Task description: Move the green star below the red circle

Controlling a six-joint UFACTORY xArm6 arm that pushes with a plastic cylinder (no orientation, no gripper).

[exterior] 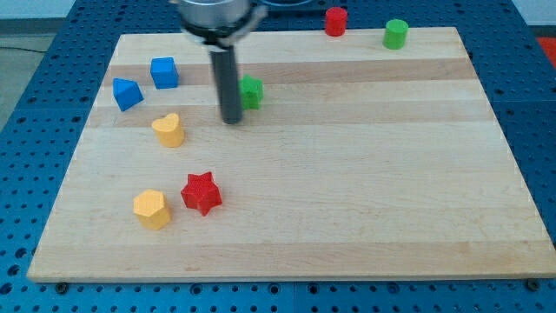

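The green star (252,91) lies on the wooden board in the upper left part of the view, partly hidden by my rod. My tip (231,120) rests just to the left of and slightly below the star, close to it or touching it. The red circle (336,21) stands at the board's top edge, to the right of the star and well above it.
A green circle (396,34) stands at the top right. A blue cube (164,72) and a blue triangle (127,93) lie at the left. A yellow heart (168,130), a yellow hexagon (151,209) and a red star (201,193) lie lower left.
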